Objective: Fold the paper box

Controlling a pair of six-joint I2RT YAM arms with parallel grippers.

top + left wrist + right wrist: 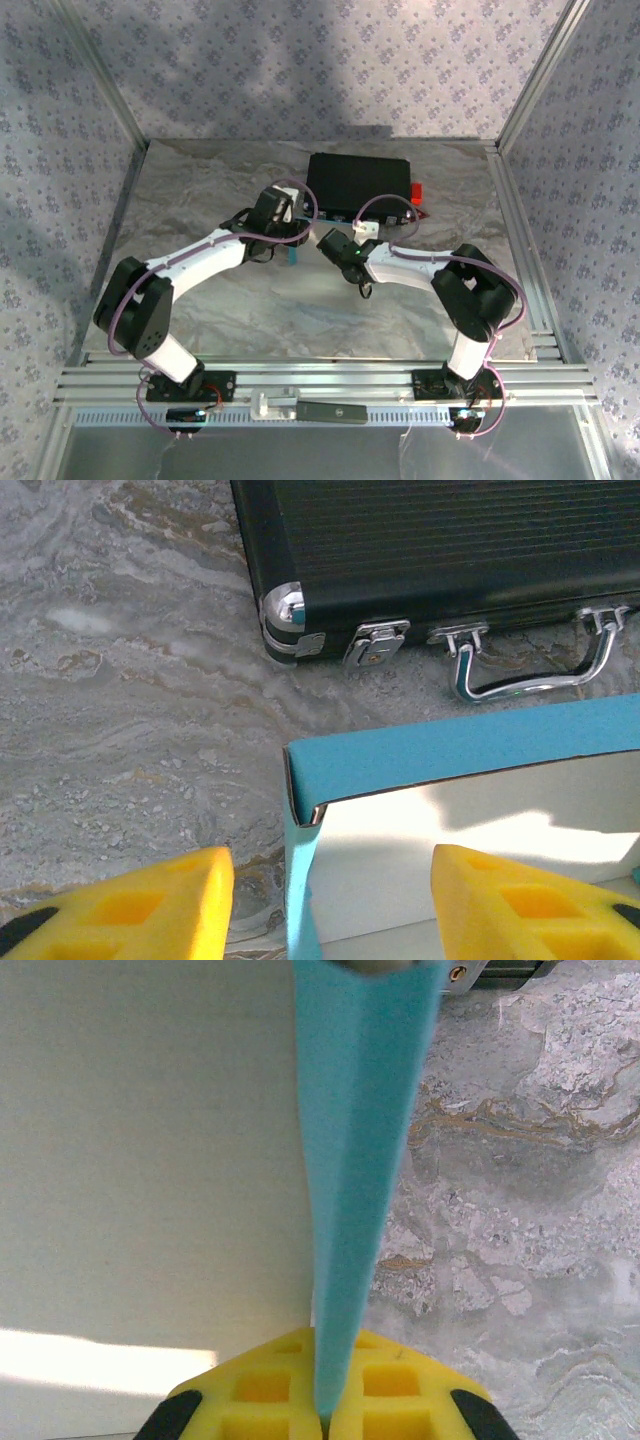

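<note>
The box (293, 256) sits near the middle of the counter (200, 190), a sliver of cyan showing between the two wrists. The left arm (200, 260) reaches in from 8 o'clock and the right arm (400, 265) from 4 o'clock. A black case (360, 187) lies just beyond the box at 12 o'clock.

In the left wrist view the left fingers (170, 900) are apart, one at 7 o'clock and one at 5 o'clock of the frame. The box (450, 750) lies ahead of them with its cyan top flap folded over a white inside. Its cyan left wall stands upright between the two fingers, nearer the 7 o'clock one. No contact with either finger can be made out. The case (450, 550) fills the frame from 12 to 2 o'clock, with a latch (375, 645) and a metal handle (530, 670) facing the box. The two stand close together but apart.

In the right wrist view the right fingers (290, 1395) are clamped on a thin cyan panel of the box (360, 1140), which runs from them toward 12 o'clock. White card spreads to 9 o'clock, and bare counter (520, 1210) shows at 3 o'clock.
</note>
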